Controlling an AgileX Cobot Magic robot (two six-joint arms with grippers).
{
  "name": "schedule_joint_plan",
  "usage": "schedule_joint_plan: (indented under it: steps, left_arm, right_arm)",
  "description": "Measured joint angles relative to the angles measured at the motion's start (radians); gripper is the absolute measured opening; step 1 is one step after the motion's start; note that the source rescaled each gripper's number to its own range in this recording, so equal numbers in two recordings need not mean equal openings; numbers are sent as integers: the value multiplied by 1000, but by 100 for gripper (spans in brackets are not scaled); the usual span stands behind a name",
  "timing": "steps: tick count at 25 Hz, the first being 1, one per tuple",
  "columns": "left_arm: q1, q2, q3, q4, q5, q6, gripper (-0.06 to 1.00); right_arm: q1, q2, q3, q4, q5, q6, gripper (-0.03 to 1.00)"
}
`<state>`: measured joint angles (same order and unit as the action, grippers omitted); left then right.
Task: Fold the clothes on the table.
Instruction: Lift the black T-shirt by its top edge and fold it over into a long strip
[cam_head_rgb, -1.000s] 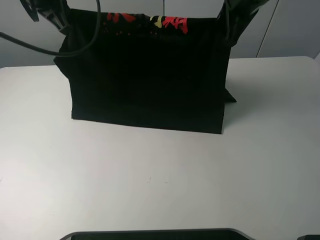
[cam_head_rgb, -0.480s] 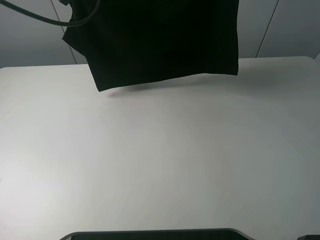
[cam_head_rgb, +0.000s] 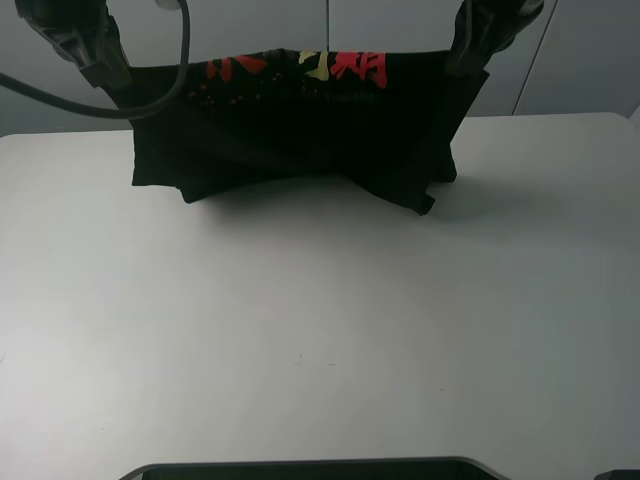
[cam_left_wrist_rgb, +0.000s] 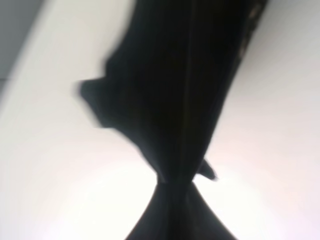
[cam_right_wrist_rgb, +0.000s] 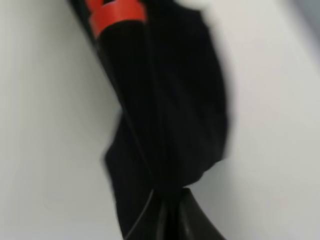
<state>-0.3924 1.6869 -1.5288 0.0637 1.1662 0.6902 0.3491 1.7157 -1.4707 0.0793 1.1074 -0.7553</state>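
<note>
The black short-sleeved T-shirt with red and yellow characters on its chest hangs like a banner over the far side of the large white smooth tabletop, stretched crosswise between the two arms. The left gripper is pinched tight on the shirt's top corner on its own side. The right gripper is clamped just as tight on the opposite top corner, and both wrist views show black cloth gathered into the closed tips. The held edge runs roughly level from left to right, so the garment's long axis lies across the table, and each arm has one end of it with neither nearer than the other. Below that edge the cloth drops down and its lower part hangs free above the table, slack and creased, with a flap poking out toward the right. To my eye the next move turns on this: the cloth hangs beneath and between the grippers, so both would have to travel together to lay it flat
</note>
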Motion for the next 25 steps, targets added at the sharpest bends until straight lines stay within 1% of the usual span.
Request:
schedule_joint_plan:
  steps: [3,4,6,8,11,13,15,18,22,25]
  left_arm:
    - [-20,0,22,-90,34,20,0]
    - [-28,0,42,-110,38,25,0]
    - [-38,0,89,-122,42,34,0]
    - [-44,0,155,-120,44,41,0]
    - [-46,0,272,-88,44,64,0]
    - [-46,4,346,-64,44,70,0]
    - [-46,6,410,-41,46,72,0]
    - [-46,6,449,-22,48,72,0]
    - [-46,6,450,-13,48,72,0]
    - [-46,6,451,-9,48,72,0]
  right_arm:
    - [0,0,115,82,53,6,1]
    - [0,0,160,100,55,6,1]
    - [0,0,240,116,52,6,1]
    - [0,0,320,121,29,4,1]
    - [0,0,405,145,-25,-15,1]
    - [0,0,439,174,-42,-28,1]
    - [0,0,453,204,-40,-38,1]
    - [0,0,457,226,-16,-42,1]
    - [0,0,457,272,32,-51,1]
    - [0,0,457,306,41,-74,1]
